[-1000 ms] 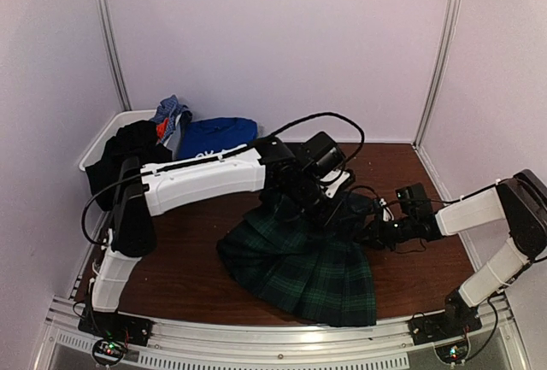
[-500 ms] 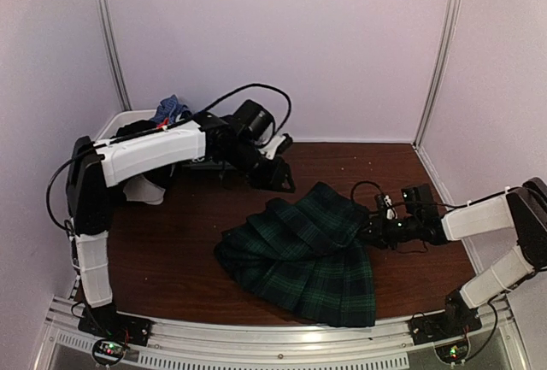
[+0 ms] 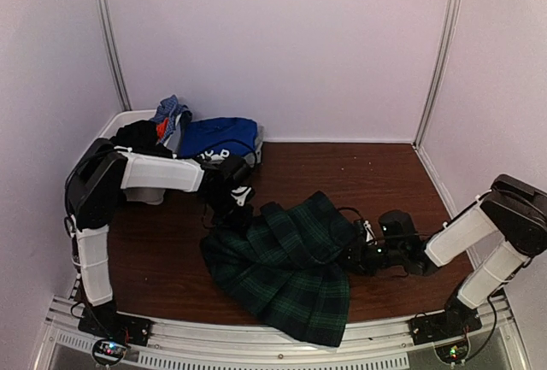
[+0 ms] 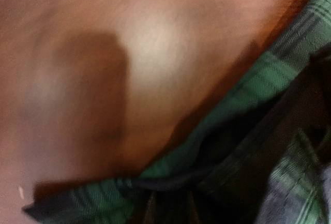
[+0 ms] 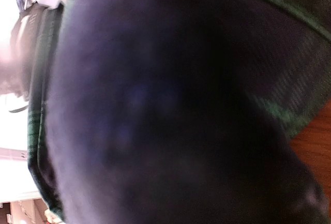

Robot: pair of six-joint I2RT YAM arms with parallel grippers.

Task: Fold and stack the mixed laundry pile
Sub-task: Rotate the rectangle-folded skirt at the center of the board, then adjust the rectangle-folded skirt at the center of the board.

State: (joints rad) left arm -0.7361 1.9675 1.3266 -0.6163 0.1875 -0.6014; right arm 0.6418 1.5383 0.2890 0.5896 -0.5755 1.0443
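Swinging back beside the tartan skirt (image 3: 286,280), the left gripper (image 3: 235,208) rejoins the right gripper (image 3: 353,256) — either pincer's state I can't tell — folding looks next.

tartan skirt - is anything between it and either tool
Nothing visible. The left tool is at the tartan skirt's far left edge, the right tool at its right edge, and both wrist views show its cloth close up.

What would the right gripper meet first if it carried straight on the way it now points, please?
Probably the dark green tartan pleated skirt: the right gripper points left at its right edge, and cloth fills the right wrist view. Contact unclear.
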